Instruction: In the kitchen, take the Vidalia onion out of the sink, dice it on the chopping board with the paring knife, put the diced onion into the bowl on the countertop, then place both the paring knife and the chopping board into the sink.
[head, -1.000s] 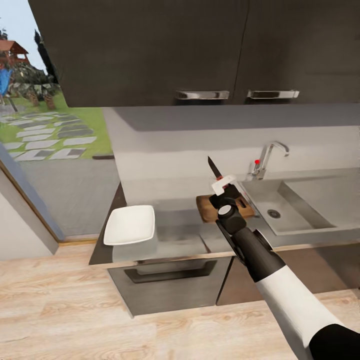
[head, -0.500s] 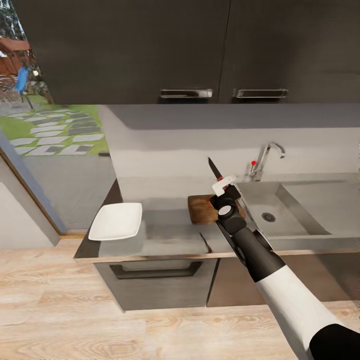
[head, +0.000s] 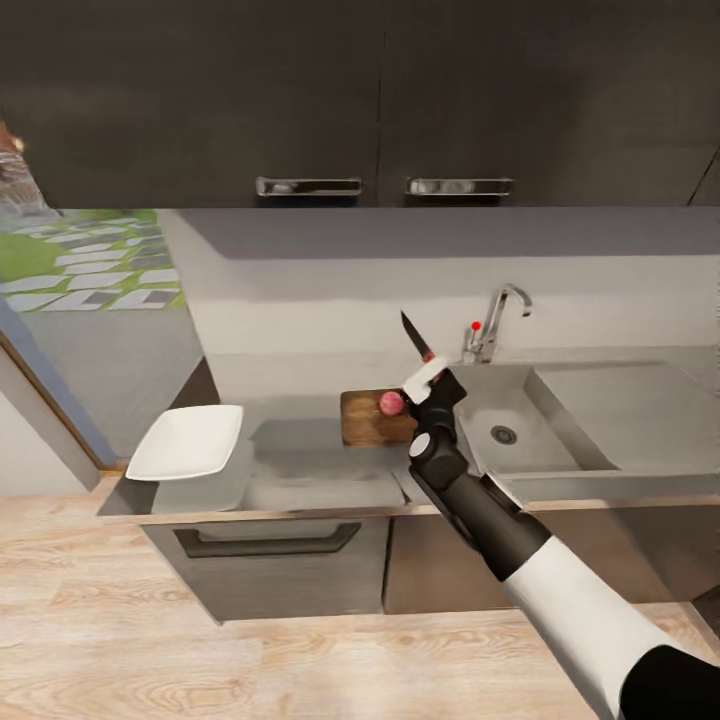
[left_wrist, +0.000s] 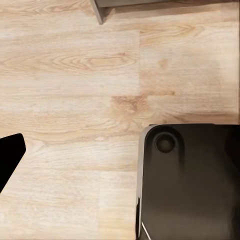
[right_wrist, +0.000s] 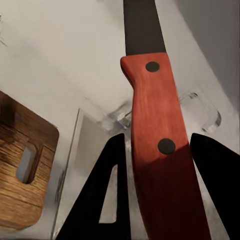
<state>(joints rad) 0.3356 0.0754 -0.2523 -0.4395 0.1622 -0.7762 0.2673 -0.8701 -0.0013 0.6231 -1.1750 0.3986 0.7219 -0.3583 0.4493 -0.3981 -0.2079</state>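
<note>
Your right hand (head: 428, 378) is clamped on the knife (head: 414, 338), blade pointing up, just above the board's (head: 365, 420) sink-side edge. The onion (head: 391, 403) sits on the board, right beside that hand. The sink (head: 520, 420) adjoins the board; the bowl (head: 188, 442) lies well apart at the bench's (head: 310, 470) far end. Your right wrist view shows the red handle between the fingers (right_wrist: 107, 195) and the board's slot; your left wrist view shows wooden floor (left_wrist: 70, 90), and you cannot tell the left hand's state.
</note>
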